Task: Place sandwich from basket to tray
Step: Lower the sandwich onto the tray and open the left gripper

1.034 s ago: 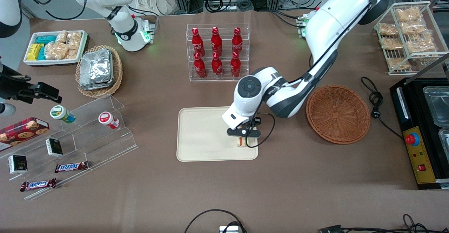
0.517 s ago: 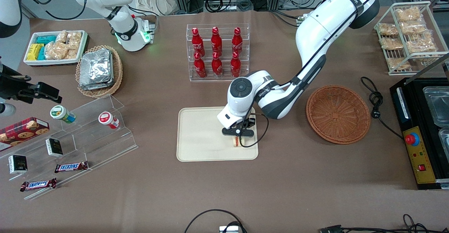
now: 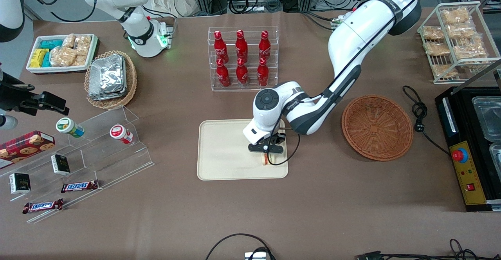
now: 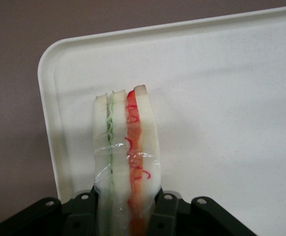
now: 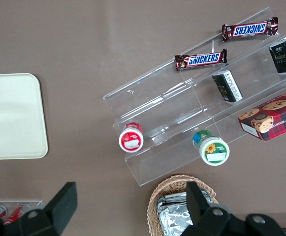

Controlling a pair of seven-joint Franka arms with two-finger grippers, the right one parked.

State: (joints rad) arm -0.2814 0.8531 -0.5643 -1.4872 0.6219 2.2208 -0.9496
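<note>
The sandwich [image 4: 127,162] is standing on edge, pinched between the gripper [image 3: 266,155] fingers so its wrap is not slipping, over the tray [image 3: 223,150] side nearest the basket [image 3: 377,127], seemingly for setting down; the basket is sitting empty beside the tray.

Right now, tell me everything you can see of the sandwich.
The sandwich is a wedge of white bread in clear wrap, with a green layer and a red layer showing along its edge. It stands on edge, pinched at one end by the claw, over the tray near the side closest to the basket. Whether it touches the tray cannot be told.
</note>
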